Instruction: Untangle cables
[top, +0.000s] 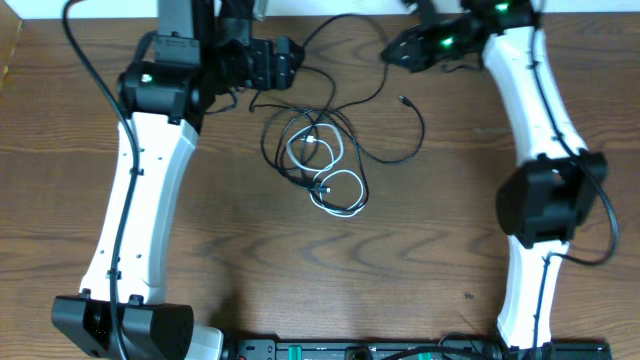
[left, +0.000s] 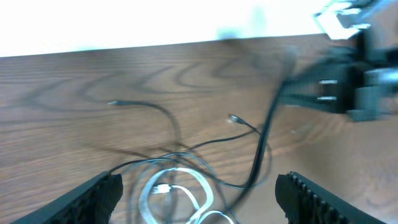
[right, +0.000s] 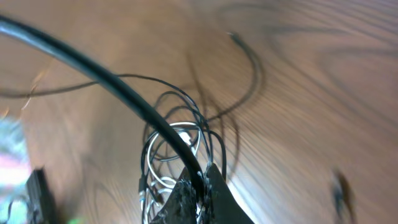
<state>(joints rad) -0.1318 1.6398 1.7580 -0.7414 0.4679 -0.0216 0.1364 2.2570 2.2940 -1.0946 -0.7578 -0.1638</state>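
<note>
Brown wood-grain desk (top: 420, 250) carries a loose tangle near its middle. The thin black cable (right: 124, 89) lies in overlapping loops with a small plug end trailing aside, and the shorter white cable (top: 341, 150) is coiled among them. The right tool (right: 200, 177) is pinched closed on the black cable. The left tool (left: 199, 183) hangs wide open above the tangle.

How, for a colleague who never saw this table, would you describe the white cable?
Find the heap of thin cords at the middle of the wooden table. The white cable makes two small loops there, the only pale strand amid the black cable.
</note>
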